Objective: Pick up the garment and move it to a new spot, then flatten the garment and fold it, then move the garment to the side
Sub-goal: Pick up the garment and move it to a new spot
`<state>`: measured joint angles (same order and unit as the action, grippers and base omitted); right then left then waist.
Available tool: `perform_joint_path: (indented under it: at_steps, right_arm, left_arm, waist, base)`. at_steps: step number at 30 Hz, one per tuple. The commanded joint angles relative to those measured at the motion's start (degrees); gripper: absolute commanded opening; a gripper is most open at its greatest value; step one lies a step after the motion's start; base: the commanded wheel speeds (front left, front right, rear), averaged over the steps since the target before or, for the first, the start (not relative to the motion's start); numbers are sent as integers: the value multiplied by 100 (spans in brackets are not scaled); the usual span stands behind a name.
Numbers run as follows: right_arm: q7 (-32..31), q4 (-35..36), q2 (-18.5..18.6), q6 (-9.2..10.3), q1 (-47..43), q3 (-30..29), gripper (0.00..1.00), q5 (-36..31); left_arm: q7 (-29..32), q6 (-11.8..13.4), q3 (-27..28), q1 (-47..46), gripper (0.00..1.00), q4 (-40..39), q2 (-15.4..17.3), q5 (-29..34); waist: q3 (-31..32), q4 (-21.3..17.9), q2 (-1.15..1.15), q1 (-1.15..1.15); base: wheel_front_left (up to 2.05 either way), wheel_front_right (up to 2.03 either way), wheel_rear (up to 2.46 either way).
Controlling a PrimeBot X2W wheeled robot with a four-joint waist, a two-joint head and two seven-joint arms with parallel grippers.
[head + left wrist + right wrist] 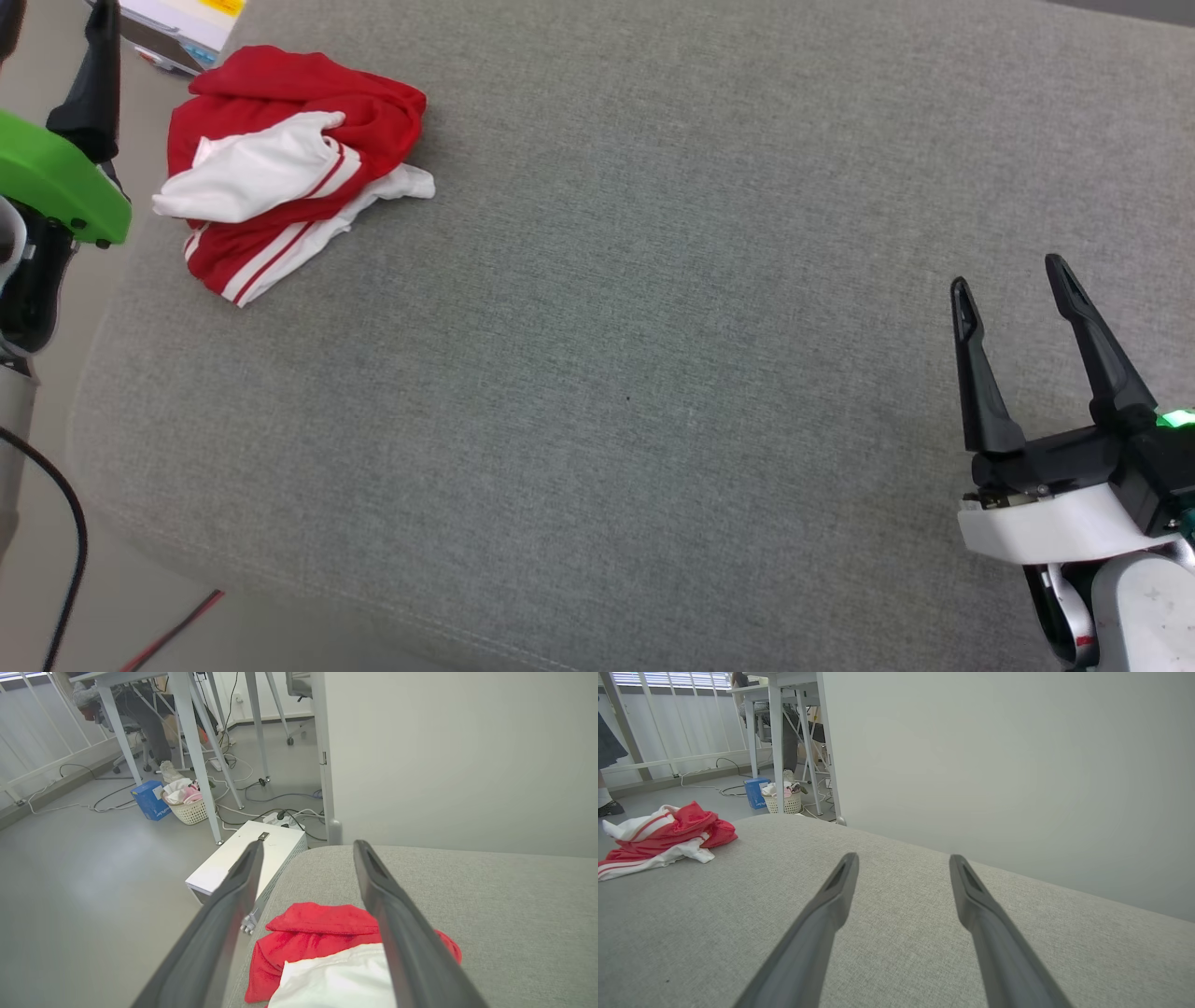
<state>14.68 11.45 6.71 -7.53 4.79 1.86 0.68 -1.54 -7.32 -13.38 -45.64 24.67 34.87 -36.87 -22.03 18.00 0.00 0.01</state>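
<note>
Garment [289,168] at cushion [653,373] corner; possibly metal box [280,849] beside.

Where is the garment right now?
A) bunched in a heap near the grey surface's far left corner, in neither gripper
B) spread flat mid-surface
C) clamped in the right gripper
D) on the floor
A: the garment lies crumpled by the far left corner of the grey surface, while the left gripper and right gripper both stand open, closed on nothing.

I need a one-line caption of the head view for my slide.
Crumpled red-and-white garment lies near the far left corner of the grey cushion; the open right claw is at lower right.
</note>
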Motion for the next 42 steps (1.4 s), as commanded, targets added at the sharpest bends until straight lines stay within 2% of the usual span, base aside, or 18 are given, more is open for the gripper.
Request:
perform_joint_path:
  at_steps: [1,4,8,14,24,30,31,32,33,42]
  right_arm:
    - [32,63,47,4,128,1,100,-47]
    - [32,126,86,4,204,20,100,-53]
    - [32,183,134,4,282,-4,100,-87]
    - [32,278,226,4,400,-111,100,-101]
    - [32,279,215,4,606,-3,100,-84]
    - [32,243,221,4,605,-38,100,-57]
    - [32,238,223,4,608,-48,100,-52]
    - [32,236,220,4,607,-58,100,-48]
    - [32,231,213,4,601,-66,100,-43]
    - [32,110,114,4,413,-51,100,25]
  left_arm:
    - [329,-16,-225,-184,100,74,127,-300]
    - [1071,-16,-752,-439,100,179,413,-769]
    - [2184,-16,-1305,-685,100,364,597,-1355]
    - [3268,-16,-1756,-972,100,790,668,-1786]
    - [4044,-16,-2143,-1101,100,1846,254,-1916]
    - [4124,-16,-2400,-1105,100,2034,67,-1984]
    - [4106,-16,-2440,-1109,97,2040,69,-1996]
    - [4065,-16,-2479,-1120,25,2030,87,-1983]
    - [3988,-16,-2517,-1136,0,2009,116,-1973]
    - [2956,-16,-2809,-1409,0,1524,458,-1751]
  waist:
    - [-247,-185,0,-1]
    - [-383,-265,0,-1]
    - [-569,-357,0,-1]
    - [-896,-485,0,-1]
    - [-1249,-718,0,-1]
    - [-1204,-739,0,-1]
    - [-1170,-733,0,-1]
    - [-1135,-724,0,-1]
    - [-1087,-712,0,-1]
    - [-458,-488,0,-1]
  base:
    - [0,0,0]
    - [0,0,0]
    - [0,0,0]
    - [0,0,0]
    - [0,0,0]
    - [0,0,0]
    - [0,0,0]
    - [0,0,0]
    - [0,0,0]
    - [0,0,0]
